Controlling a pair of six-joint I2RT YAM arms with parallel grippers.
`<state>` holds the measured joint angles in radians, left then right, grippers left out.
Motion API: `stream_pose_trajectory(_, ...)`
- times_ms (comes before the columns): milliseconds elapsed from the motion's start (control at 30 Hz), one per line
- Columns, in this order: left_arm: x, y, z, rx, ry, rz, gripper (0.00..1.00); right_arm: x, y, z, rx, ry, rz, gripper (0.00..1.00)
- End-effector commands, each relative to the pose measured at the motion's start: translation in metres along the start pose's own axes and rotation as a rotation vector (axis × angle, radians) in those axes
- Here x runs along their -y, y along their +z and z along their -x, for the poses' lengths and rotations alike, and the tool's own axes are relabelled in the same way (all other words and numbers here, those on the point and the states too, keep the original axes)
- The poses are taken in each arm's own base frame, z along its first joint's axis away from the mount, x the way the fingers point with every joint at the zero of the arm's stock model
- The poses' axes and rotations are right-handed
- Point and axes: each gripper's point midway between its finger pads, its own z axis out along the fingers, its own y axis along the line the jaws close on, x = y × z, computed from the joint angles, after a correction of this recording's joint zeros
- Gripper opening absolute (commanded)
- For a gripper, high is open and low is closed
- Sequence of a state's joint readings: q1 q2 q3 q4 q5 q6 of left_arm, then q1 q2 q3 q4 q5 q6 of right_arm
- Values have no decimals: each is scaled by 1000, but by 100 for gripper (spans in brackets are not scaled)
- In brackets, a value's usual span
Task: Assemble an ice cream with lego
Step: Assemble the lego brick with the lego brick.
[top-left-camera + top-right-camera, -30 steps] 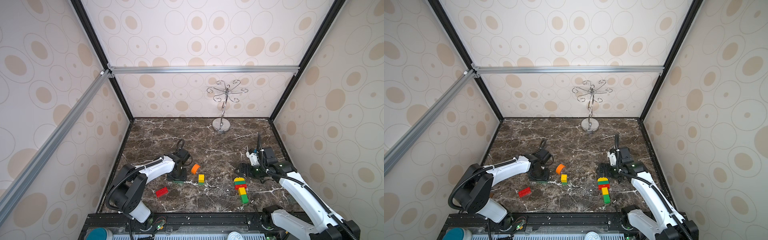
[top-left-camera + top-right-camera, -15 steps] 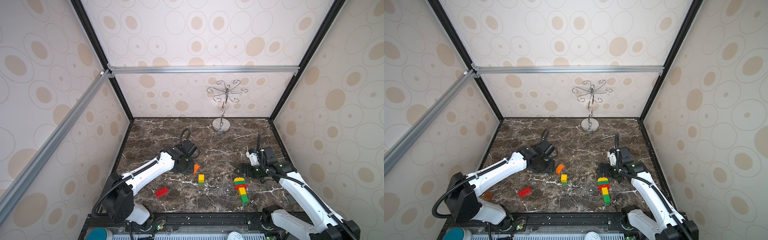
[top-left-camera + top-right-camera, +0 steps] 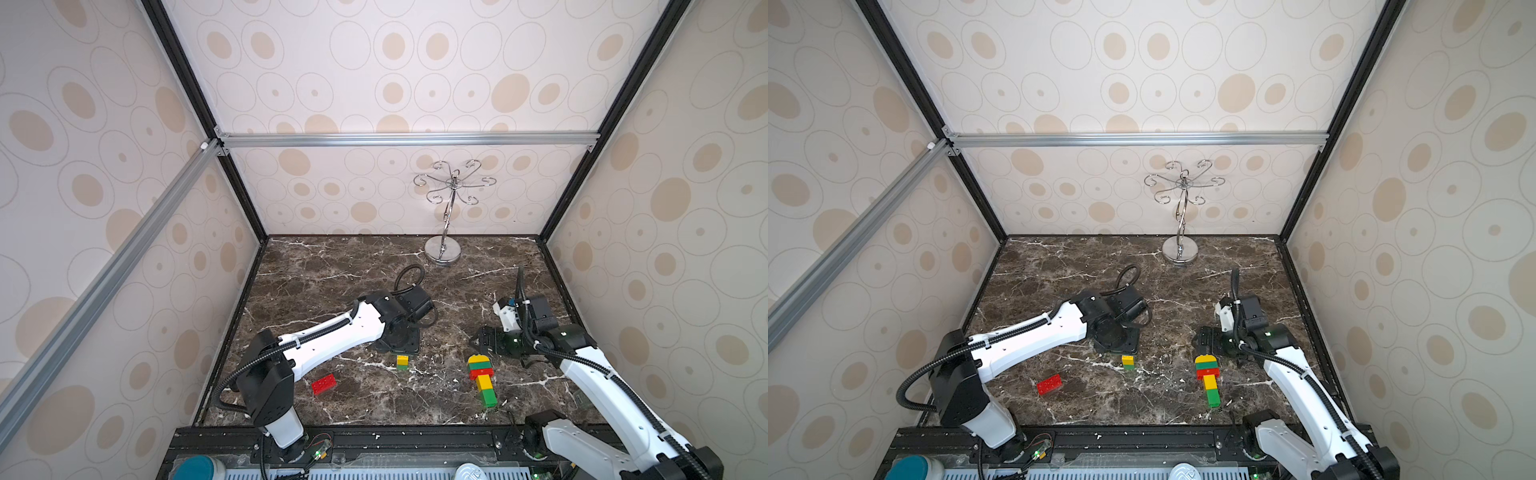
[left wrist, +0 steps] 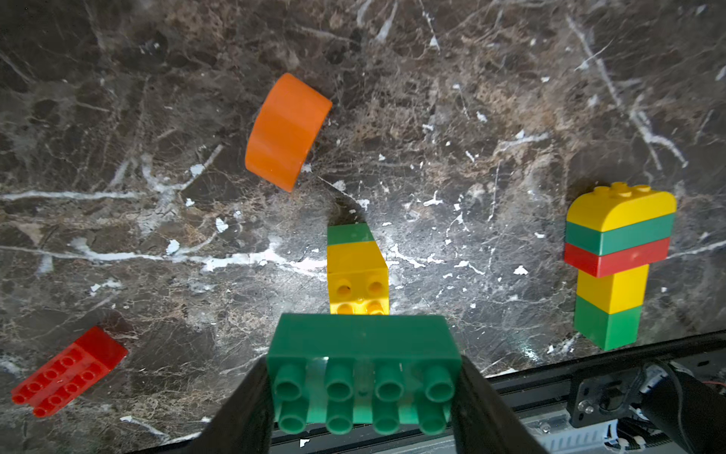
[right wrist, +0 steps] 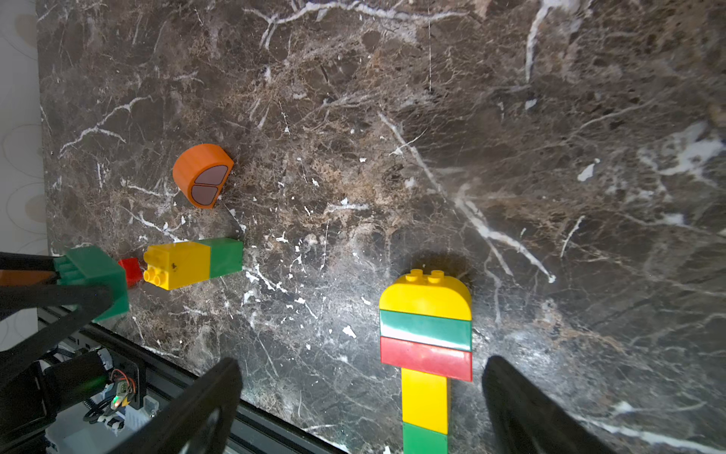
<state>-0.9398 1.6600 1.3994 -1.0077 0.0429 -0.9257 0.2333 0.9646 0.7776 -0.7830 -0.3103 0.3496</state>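
Left wrist view is showing what both top views are hiding: the left fingers (image 4: pixel 243 412) are clamping a green brick (image 4: pixel 363 369) above the desk (image 4: pixel 471 98), with the left arm (image 3: pixel 332 336) stretching forward. The right fingers (image 5: pixel 196 408) are gaping empty near the stack (image 5: pixel 426 346).

You had bright, even light in both top views; glare sheened the marble (image 5: pixel 338 275) just ahead of the right gripper (image 5: pixel 361 365), whose near fingers (image 5: pixel 188 408) blurred.
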Motion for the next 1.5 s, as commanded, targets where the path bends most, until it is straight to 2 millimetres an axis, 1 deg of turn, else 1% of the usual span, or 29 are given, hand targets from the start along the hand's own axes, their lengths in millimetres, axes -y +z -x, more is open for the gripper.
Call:
stream_pose_trajectory(0, 0, -11, 2, 5, -17, 20, 30, 4, -1, -1, 13, -5, -8, 99)
stream_pose_trajectory(167, -3, -3, -1, -18, -8, 45, 30, 4, 0, -1, 13, -6, -7, 98)
stream_pose_trajectory(367, 4, 3, 1, -29, -1, 27, 30, 3, -1, -1, 17, -5, -5, 98)
stream_pose_trajectory(533, 6, 9, 1, -43, 5, 27, 30, 3, -1, -1, 16, -5, -2, 98)
stream_pose_trajectory(967, 5, 17, 1, -67, 14, 25, 30, 3, -1, -1, 13, -5, -2, 99)
stream_pose_trajectory(1233, 3, 25, -2, -91, 31, 34, 30, 3, 0, -1, 13, -6, -2, 98)
stream_pose_trajectory(1467, 1, 25, 1, -96, 33, 55, 30, 3, -1, -1, 16, -6, -2, 98)
